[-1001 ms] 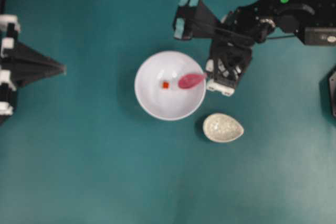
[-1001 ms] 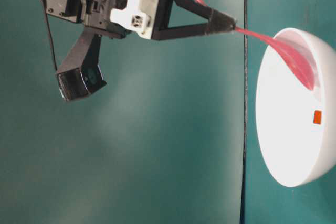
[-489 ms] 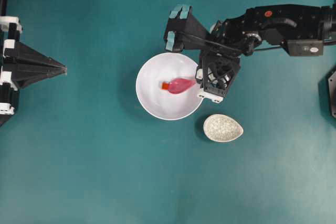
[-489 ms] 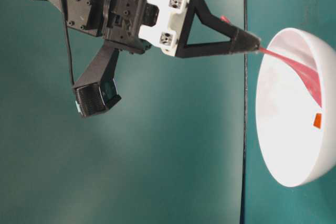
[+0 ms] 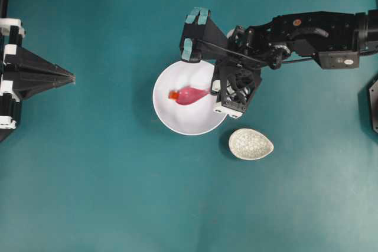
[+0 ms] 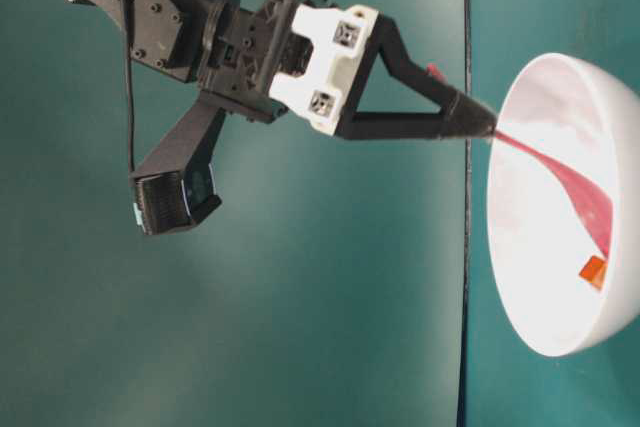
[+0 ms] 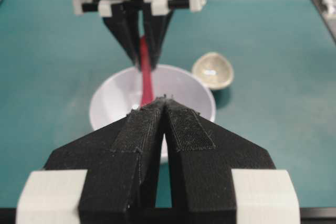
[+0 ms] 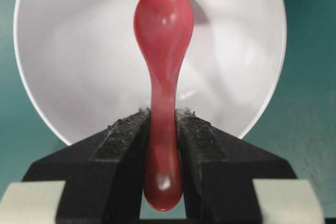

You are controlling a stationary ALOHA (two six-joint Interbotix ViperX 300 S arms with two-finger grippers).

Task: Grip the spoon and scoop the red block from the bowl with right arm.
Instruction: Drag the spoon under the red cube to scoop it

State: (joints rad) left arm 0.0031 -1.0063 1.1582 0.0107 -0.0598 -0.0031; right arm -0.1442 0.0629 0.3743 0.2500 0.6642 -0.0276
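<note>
Your spoon (image 8: pixel 163 77) runs lengthwise from the right gripper (image 8: pixel 163 121) into the bowl (image 5: pixel 171 119); in the overhead view its long axis is roughly left-right, scoop end pointing left, handle toward the arm. Scoop tip touches the red block (image 5: pixel 173 95), which sits inside the bowl, left of centre. Right jaws are partway closed, clamped on the handle from both sides. Left gripper (image 7: pixel 165 100): jaws pressed together, holding nothing, well apart from the bowl at the overhead view's left edge.
</note>
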